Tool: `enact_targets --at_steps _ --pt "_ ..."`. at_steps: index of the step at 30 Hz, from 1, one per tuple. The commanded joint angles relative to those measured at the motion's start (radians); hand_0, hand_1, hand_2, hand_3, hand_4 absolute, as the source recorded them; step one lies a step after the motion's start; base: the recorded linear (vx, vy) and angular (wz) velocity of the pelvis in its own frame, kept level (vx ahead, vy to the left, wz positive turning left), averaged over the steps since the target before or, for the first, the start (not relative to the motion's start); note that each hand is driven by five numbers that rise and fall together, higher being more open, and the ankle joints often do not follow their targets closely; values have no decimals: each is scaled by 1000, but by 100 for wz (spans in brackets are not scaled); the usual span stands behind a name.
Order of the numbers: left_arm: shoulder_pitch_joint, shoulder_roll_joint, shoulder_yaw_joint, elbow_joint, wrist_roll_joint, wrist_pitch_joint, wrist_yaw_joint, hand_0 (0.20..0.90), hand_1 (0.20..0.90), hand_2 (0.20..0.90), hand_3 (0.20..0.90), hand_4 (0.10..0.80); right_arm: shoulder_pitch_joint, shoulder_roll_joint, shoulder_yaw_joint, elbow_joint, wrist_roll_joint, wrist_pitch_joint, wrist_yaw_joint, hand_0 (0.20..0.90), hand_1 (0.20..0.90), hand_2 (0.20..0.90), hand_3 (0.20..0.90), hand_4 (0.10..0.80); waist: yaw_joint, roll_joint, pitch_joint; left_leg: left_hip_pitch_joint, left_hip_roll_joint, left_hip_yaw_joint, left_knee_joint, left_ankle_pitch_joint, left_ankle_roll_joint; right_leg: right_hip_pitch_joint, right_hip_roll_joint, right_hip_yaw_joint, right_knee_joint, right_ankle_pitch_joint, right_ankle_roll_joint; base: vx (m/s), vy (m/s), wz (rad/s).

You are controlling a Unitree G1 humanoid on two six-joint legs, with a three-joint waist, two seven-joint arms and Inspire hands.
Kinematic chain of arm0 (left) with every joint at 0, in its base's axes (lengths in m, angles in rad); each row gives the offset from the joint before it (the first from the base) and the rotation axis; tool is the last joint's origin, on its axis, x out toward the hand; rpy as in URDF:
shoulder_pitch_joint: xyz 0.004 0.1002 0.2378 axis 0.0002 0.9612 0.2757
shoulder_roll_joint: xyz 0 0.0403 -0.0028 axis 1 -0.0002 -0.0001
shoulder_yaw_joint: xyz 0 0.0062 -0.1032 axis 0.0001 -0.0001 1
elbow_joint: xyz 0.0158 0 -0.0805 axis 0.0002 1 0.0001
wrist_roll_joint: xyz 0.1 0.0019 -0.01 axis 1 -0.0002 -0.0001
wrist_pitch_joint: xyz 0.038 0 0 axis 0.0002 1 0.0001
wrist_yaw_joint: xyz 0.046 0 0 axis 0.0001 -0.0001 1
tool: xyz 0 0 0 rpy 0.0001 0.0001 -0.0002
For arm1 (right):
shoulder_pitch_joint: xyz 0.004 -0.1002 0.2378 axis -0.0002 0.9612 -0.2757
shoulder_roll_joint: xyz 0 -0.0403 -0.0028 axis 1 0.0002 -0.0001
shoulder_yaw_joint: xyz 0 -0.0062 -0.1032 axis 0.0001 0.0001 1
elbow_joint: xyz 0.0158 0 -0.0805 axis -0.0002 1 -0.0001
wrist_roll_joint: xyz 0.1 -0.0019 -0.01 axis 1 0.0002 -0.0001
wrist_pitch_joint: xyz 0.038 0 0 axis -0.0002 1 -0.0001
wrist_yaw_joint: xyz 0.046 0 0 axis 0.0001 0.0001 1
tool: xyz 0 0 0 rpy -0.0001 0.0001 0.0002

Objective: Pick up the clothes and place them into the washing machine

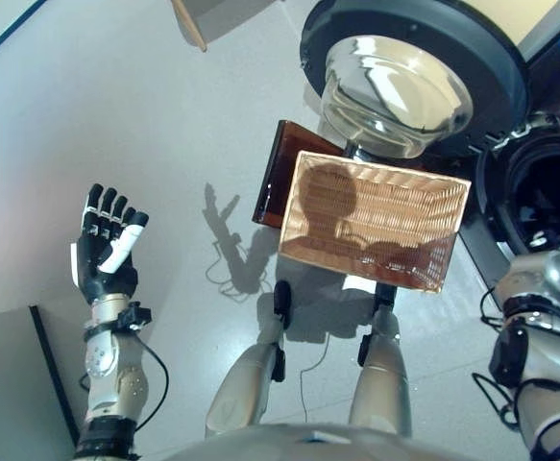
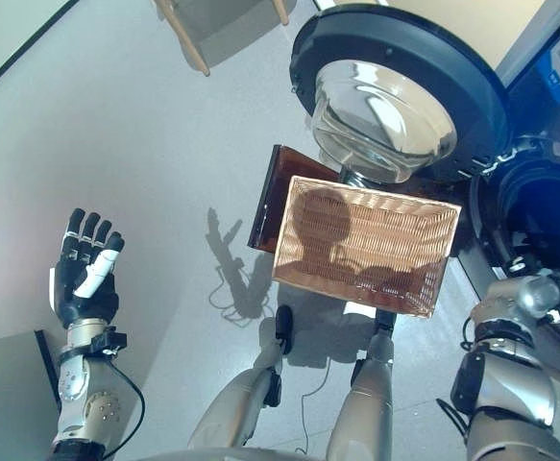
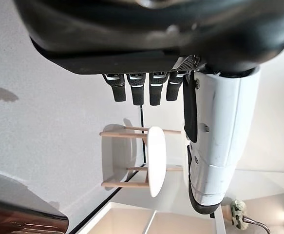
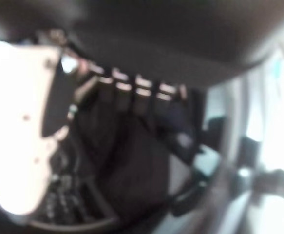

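The wicker basket (image 1: 385, 216) rests on the dark brown box (image 1: 278, 173) and holds no clothes. The washing machine's round glass door (image 1: 404, 77) stands open beside the dark drum opening (image 2: 539, 221). My right hand (image 4: 132, 97) reaches into the drum, fingers straight, over dark clothes (image 4: 132, 165) lying inside. My left hand (image 1: 107, 254) is raised at the left over the floor, open and empty; its fingers (image 3: 132, 87) also show in the left wrist view.
A white stool with wooden legs (image 3: 154, 161) stands on the pale floor beyond my left hand; its legs show at the far edge (image 2: 188, 38). A grey box (image 1: 11, 384) sits at the lower left.
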Motion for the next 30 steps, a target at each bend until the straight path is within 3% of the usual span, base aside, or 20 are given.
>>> enact_targets --at_steps 1,13,18,30 --pt "-1 51 126 -55 32 -116 29 900 900 900 900 800 77 -40 88 -70 -132 -33 -2 900 900 900 900 800 23 -21 -91 42 9 17 -8 -76 -104 -11 9 23 26 -60 6 -27 17 -9" --pt "-7 20 145 -22 78 -93 42 900 900 900 900 800 299 107 158 -198 -362 14 0 900 900 900 900 800 -9 -88 -89 135 20 14 -8 -80 -99 131 21 0 -16 -44 10 30 -15 0" --pt "-19 27 142 82 122 -64 72 900 900 900 900 800 383 185 260 -229 -465 43 32 900 900 900 900 800 -8 -135 -103 246 47 18 -8 -84 -109 272 53 -24 -72 -40 14 103 -61 -7" --pt "-1 27 140 221 220 -17 100 900 900 900 900 800 519 235 386 -278 -662 89 89 900 900 900 900 800 -4 -180 -164 403 83 23 -8 -98 -114 445 98 -41 -110 -77 7 78 -28 -3"
